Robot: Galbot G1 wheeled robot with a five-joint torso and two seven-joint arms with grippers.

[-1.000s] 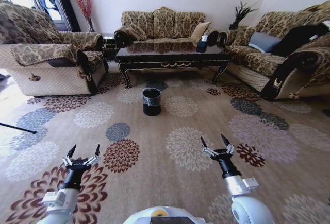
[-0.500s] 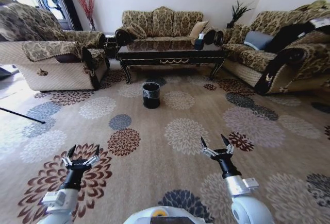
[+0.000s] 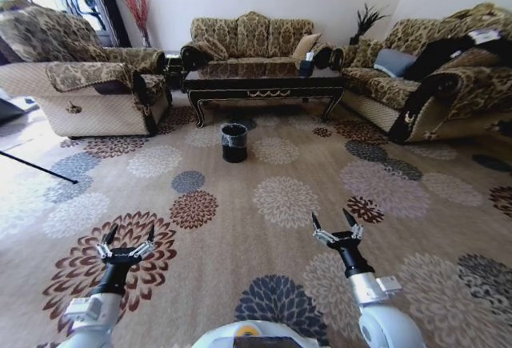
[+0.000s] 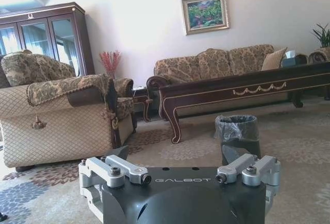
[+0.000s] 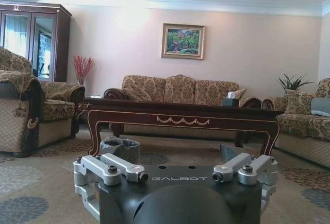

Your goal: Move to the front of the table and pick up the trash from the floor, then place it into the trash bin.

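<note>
**Operator:** Report end-effector status.

**Technician:** Left gripper [image 3: 126, 242] is held low over the patterned carpet [image 3: 280, 204] at the robot's front left, fingers spread in a wide V, nothing between them. Right gripper [image 3: 336, 228] is in the matching position at front right, fingers equally spread, nothing held.

**Operator:** Locate the task items.

**Technician:** The table [image 3: 264, 84] stands far ahead at the middle of the room, in front of the centre sofa [image 3: 252, 38], with an armchair [image 3: 80, 84] to the left and a second sofa [image 3: 432, 84] to the right. The trash bin [image 3: 234, 142] stands upright on the carpet just in front of the table, toward its left end (liner folded over the rim, visible in the left wrist view [image 4: 236, 137]). Both grippers are well apart from it. I cannot make out the trash on the floor.

**Operator:** Table surface?

**Technician:** A tissue box [image 3: 306, 66] sits near its right end.
</note>
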